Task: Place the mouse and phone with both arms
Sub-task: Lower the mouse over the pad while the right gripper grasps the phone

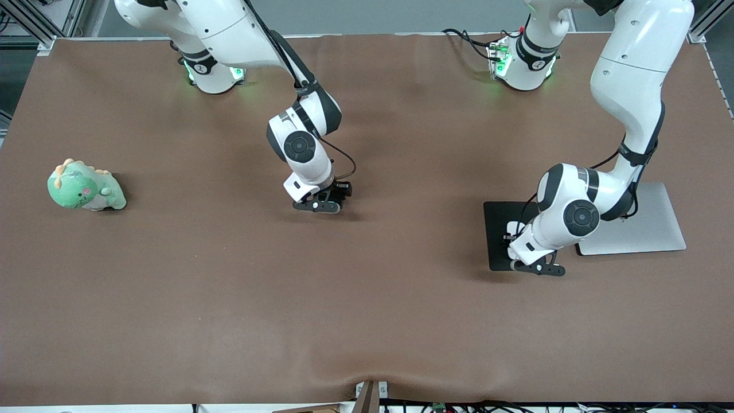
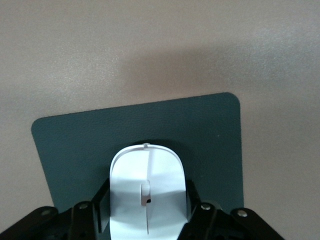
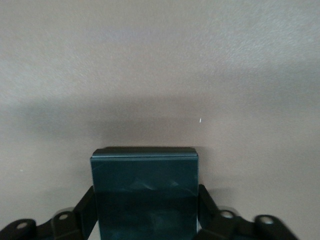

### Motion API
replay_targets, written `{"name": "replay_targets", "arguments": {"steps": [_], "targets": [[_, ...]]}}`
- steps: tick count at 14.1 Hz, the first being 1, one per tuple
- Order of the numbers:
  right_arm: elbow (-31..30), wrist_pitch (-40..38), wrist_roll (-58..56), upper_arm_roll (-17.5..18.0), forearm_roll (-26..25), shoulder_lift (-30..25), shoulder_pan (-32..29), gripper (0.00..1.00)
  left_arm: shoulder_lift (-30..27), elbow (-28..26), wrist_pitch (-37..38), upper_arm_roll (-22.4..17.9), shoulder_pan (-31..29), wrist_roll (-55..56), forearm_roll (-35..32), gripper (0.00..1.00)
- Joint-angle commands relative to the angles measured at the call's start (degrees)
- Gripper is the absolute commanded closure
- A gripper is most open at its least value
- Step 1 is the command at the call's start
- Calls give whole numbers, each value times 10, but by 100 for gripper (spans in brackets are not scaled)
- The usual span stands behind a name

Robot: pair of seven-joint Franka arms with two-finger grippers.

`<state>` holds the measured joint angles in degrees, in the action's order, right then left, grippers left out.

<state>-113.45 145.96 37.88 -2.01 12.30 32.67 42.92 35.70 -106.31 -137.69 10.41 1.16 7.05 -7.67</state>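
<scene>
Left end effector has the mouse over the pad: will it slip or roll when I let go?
The mouse looks glossy and curved, so the left end effector may hold it only loosely. Its underside cannot be seen. The matte mouse pad under it probably checks sliding.

A: Setting?
B: Robotics lab. Brown-covered table (image 1: 367, 321), aluminium framing (image 1: 34, 23) at its corner, loose cables (image 1: 467, 37) beside the left arm's base (image 1: 524, 66) on the table.
</scene>
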Motion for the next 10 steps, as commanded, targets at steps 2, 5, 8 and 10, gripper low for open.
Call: {"name": "replay_targets", "arguments": {"steps": [2, 5, 8, 10], "targets": [[0, -6, 13, -5, 8, -7, 8, 85, 0, -6, -13, 3, -5, 17, -15, 21], [0, -61, 21, -7, 8, -44, -19, 97, -2, -10, -12, 3, -5, 16, -15, 0], [-1, -119, 15, -8, 7, -87, -56, 98, -10, -11, -8, 3, -5, 17, -15, 0], [-4, -166, 7, -8, 3, -116, -85, 100, -26, -11, -6, 3, -5, 16, -15, 0]]}}
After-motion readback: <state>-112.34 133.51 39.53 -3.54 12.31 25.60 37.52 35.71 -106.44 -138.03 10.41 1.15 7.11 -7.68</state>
